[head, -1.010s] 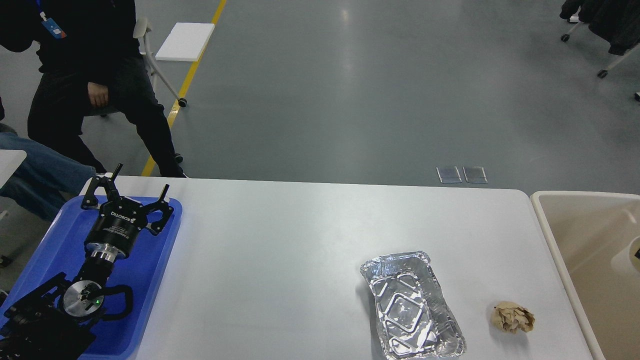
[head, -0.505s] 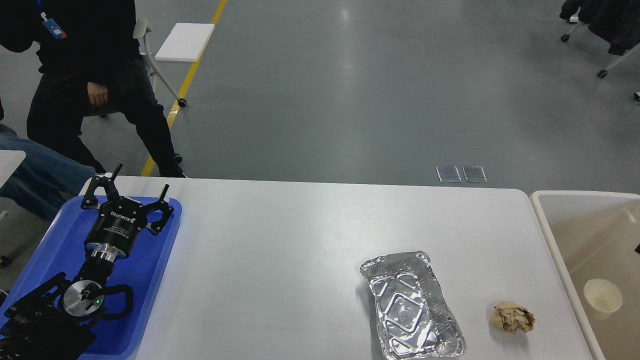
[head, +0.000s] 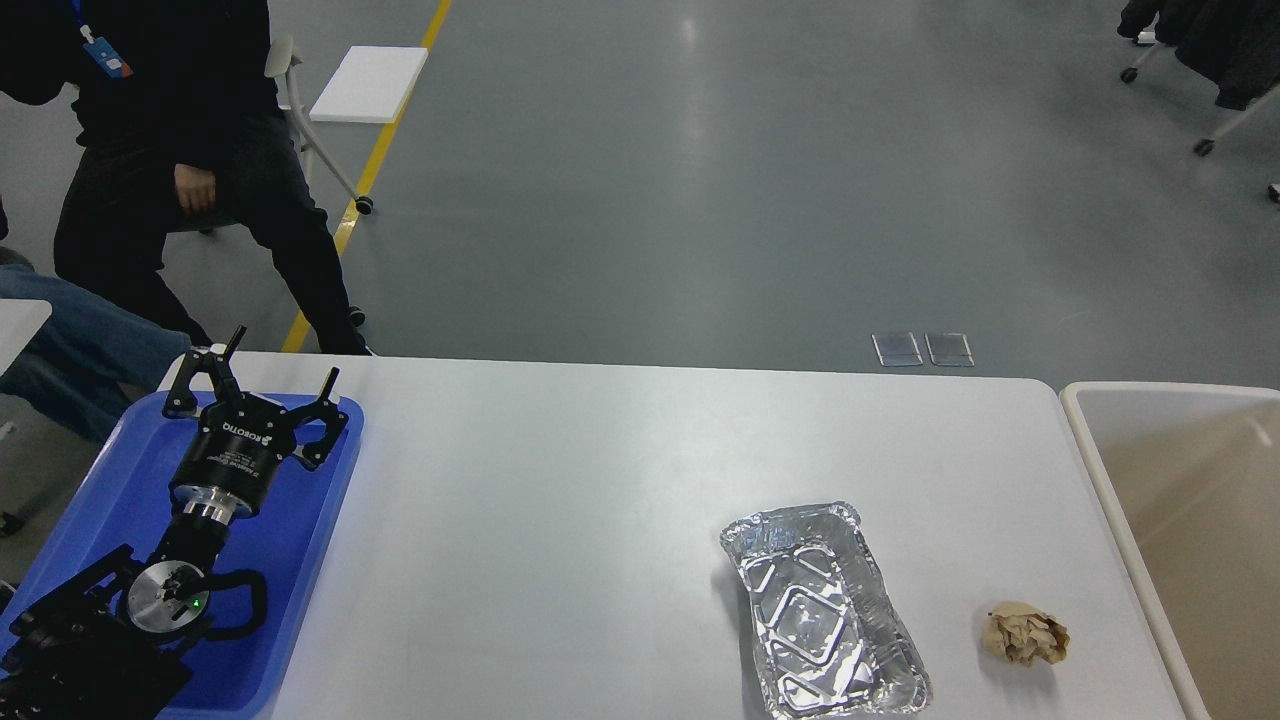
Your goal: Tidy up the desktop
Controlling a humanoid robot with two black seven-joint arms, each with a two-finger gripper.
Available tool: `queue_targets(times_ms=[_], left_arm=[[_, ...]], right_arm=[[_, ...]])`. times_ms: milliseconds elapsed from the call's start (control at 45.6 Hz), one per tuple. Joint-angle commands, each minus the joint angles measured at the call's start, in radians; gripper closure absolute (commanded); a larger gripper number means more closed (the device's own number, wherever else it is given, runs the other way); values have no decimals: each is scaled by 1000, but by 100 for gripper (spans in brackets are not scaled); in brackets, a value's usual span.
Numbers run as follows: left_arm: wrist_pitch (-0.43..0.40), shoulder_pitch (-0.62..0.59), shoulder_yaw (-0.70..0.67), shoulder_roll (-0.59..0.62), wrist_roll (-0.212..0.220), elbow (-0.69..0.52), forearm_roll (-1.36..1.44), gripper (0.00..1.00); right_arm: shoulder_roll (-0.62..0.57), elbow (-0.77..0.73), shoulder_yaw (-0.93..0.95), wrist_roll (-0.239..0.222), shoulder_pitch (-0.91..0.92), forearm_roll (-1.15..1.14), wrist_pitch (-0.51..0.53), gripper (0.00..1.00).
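The white desktop [head: 600, 470] fills the lower part of the head view. A crinkled, empty foil tray [head: 825, 612] lies on it at the front right. A crumpled ball of brown paper [head: 1027, 636] lies to the right of the foil tray. My left gripper [head: 284, 357] is open and empty. It hovers over the far end of the blue plastic tray [head: 310, 500] at the desktop's left end. It is far from the foil tray and the paper. My right gripper is out of view.
A beige rimmed bin [head: 1088, 430] stands against the desktop's right edge; the part of its inside that shows is bare. Two people sit beyond the far left corner, one in black [head: 190, 160]. A chair with a white board [head: 368, 84] stands behind them.
A white paper cup showed inside the beige bin half a second ago and is gone from view now. My left arm has not moved.
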Motion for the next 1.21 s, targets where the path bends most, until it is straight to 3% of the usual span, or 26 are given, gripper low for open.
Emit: queue_targets(times_ms=[0,198,527,746,900,1185], left_arm=[[0,0,0,0,0,0,0,1],[0,0,0,-2,0,0,0,1],[0,0,0,-2,0,0,0,1],[0,0,0,-2,0,0,0,1],[0,0,0,-2,0,0,0,1],[0,0,0,-2,0,0,0,1]], right_arm=[[-91,101,-44,0,192,-7,201,1],[-171,290,-154,-3,391,-69,251,1],[-157,561,-299,-3,623,-64,247,1],[-76,649,-363,-3,758,-67,252,1],[80,693,-544,-3,916,-50,286,1],[131,823,-566,-3,1043,-35,349,1]])
